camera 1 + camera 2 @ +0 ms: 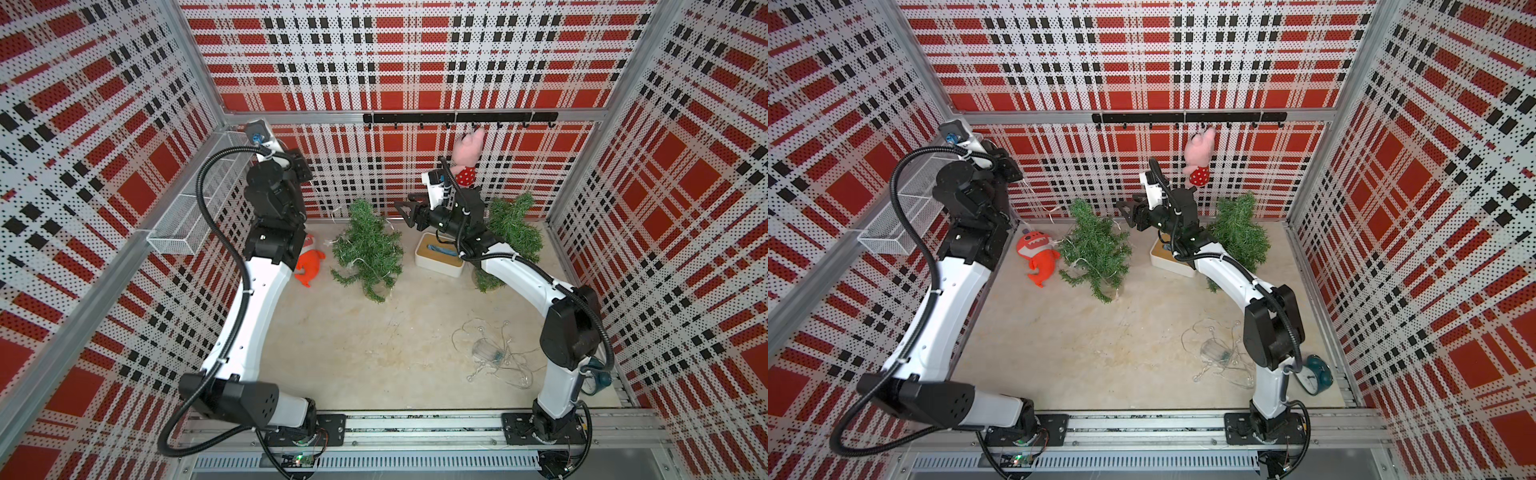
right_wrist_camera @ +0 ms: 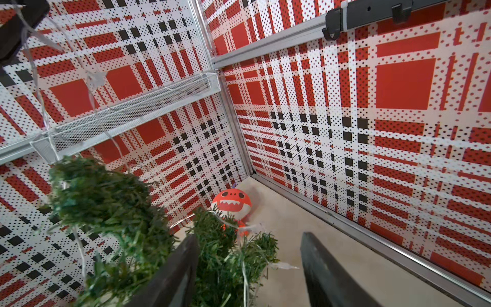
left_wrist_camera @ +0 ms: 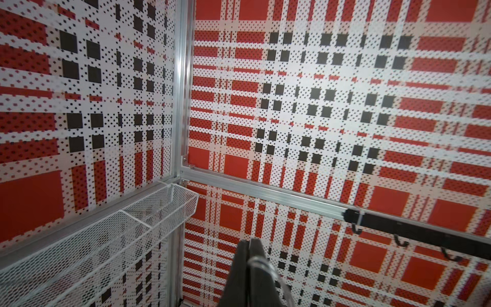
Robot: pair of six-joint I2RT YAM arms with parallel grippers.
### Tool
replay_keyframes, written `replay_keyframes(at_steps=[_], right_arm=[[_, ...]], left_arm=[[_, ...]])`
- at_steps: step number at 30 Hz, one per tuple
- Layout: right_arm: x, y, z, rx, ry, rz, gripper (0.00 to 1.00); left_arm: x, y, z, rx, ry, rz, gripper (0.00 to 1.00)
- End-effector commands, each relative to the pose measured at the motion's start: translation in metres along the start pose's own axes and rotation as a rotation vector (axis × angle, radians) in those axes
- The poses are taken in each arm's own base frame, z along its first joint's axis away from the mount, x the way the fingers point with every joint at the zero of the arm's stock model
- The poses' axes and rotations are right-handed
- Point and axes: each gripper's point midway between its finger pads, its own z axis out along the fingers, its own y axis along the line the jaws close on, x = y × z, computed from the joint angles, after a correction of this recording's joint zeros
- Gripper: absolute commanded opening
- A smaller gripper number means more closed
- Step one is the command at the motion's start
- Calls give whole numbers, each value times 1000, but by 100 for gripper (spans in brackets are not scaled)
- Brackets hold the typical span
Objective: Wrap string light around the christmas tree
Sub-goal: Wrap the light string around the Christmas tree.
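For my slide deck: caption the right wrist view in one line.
Open right end effector beside the christmas tree draped with string light, orange shark plush beyond.

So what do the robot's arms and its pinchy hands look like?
The left arm and right arm have smooth white shells with chunky black joints. A ribbed black cable runs along each one. The left gripper and right gripper each have two flat, dark fingers.
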Motion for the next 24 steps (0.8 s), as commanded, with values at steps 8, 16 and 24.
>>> replay_keyframes(at_steps=[8, 16, 24], right_arm=[[-10, -25, 34, 4, -63, -18, 48], [8, -42, 49, 34, -26, -111, 44], [12, -49, 57, 34, -29, -157, 52]], left_arm=[[41, -45, 63, 264, -139, 78, 4], [58, -100, 58, 610, -297, 13, 5], [78, -173, 40, 960, -244, -198, 2]])
